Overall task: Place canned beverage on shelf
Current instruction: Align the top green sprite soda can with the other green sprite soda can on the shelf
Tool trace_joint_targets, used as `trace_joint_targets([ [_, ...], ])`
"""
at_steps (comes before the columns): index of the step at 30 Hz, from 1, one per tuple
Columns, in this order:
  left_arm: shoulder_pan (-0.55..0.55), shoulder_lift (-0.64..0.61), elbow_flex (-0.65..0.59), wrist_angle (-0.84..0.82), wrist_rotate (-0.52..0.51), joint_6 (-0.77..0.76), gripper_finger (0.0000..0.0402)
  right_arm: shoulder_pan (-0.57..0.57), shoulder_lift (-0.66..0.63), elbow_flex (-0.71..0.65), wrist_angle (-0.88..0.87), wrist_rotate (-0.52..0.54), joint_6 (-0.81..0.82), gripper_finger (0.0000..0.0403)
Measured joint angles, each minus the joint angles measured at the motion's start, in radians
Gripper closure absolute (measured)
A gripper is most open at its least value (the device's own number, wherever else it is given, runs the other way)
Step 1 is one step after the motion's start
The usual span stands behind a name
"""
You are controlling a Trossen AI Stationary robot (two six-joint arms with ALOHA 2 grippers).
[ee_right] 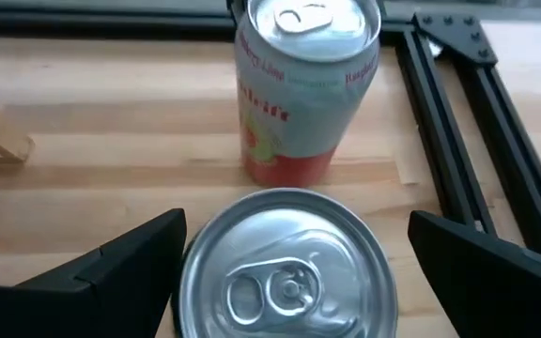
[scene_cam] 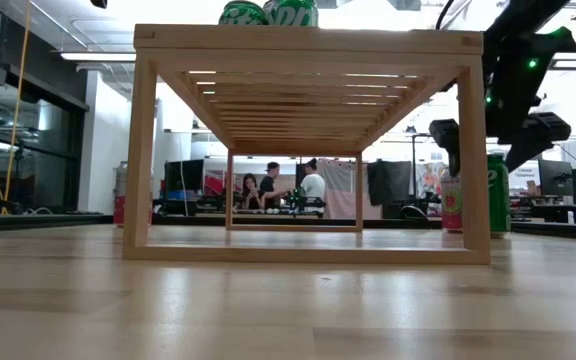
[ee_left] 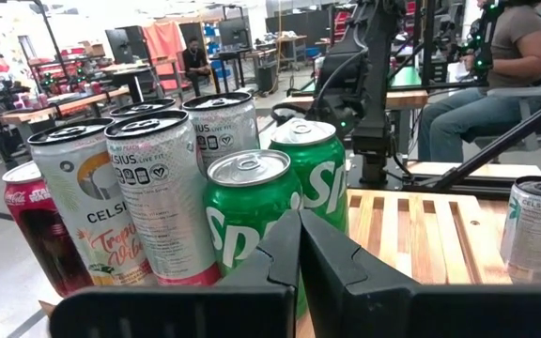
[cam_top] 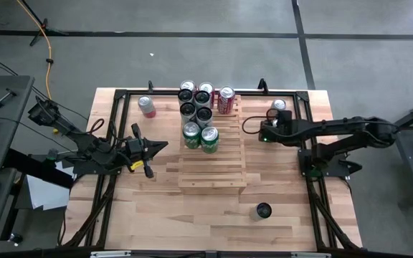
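Note:
The shelf (cam_top: 214, 172), a light-wood slatted rack, stands mid-table with several cans on its far end, two green ones (cam_top: 200, 137) nearest. My right gripper (ee_right: 297, 225) is open at the shelf's far right, above a silver-topped can (ee_right: 287, 277) standing on the table. Its fingers (ee_right: 130, 263) stand on either side of the can without touching it. A pink-and-white can (ee_right: 303, 84) stands just beyond. In the high view my right gripper (cam_top: 271, 122) covers the nearer can. My left gripper (cam_top: 160, 147) is shut and holds nothing, left of the shelf, level with the green cans (ee_left: 252, 207).
The black frame rail (ee_right: 458, 141) runs close to the right of the two cans. One can (cam_top: 147, 106) stands at the far left of the table and another (cam_top: 264, 211) near the front right. The shelf's near half is bare slats. People sit in the room beyond.

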Motion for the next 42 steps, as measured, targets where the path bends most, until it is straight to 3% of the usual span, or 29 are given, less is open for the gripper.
trace_joint_targets([
  [12, 0.0, 0.0, 0.0, 0.0, 0.0, 0.0, 0.0402, -0.014, 0.0, 0.0, 0.01, -0.066, -0.071, 0.0016],
  [16, 0.0, 0.0, 0.0, 0.0, 0.0, -0.001, 0.0401, -0.014, 0.0, 0.0, 0.016, -0.067, -0.072, 0.0047],
  [21, 0.0, 0.0, 0.0, 0.0, 0.0, -0.003, 0.0401, -0.014, 0.0, 0.002, 0.02, -0.067, -0.107, 0.012],
  [24, 0.0, 0.0, 0.0, 0.0, 0.0, -0.002, 0.0402, 0.007, 0.001, 0.035, -0.049, -0.096, -0.153, 0.0119],
  [31, 0.0, 0.0, 0.0, -0.001, 0.0, -0.002, 0.0402, 0.122, -0.052, 0.287, -0.267, -0.096, -0.292, 0.0119],
  [38, 0.0, 0.0, 0.0, 0.0, 0.0, -0.016, 0.0402, 0.319, -0.046, 0.623, -0.28, -0.092, -0.448, 0.0119],
  [42, 0.0, 0.0, 0.0, 0.0, 0.0, -0.026, 0.0402, 0.423, 0.019, 0.732, -0.264, -0.093, -0.52, 0.0119],
])
